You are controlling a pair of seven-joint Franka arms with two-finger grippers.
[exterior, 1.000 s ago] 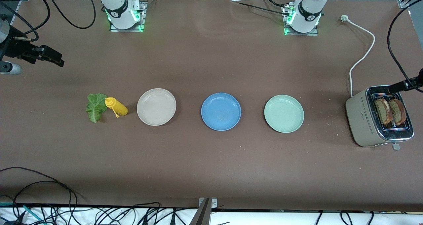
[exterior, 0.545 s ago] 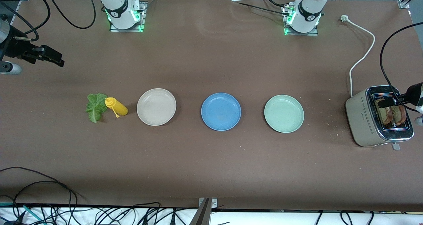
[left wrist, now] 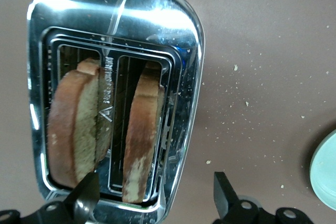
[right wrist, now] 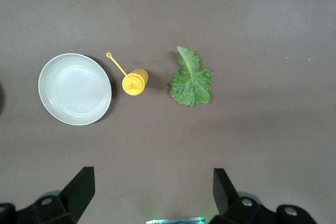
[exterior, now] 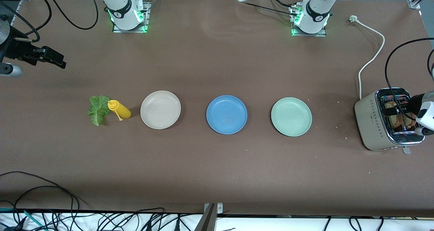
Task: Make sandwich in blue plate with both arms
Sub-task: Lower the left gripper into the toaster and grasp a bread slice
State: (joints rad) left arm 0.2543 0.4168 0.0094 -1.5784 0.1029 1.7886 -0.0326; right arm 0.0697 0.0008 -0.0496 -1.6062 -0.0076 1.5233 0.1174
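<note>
The blue plate lies empty at the middle of the table. Two brown toast slices stand upright in the slots of a steel toaster at the left arm's end of the table. My left gripper hangs open and empty right over the toaster's slots, one finger to each side of the nearer slice. A green lettuce leaf lies flat toward the right arm's end. My right gripper waits open and empty high over that end.
A beige plate and a pale green plate flank the blue one. A yellow sauce bottle stands beside the lettuce. The toaster's white cord runs toward the left arm's base. Crumbs lie near the toaster.
My left gripper has moved in from the table's end to over the toaster's slots and now covers part of the toast. The right arm has not moved.
</note>
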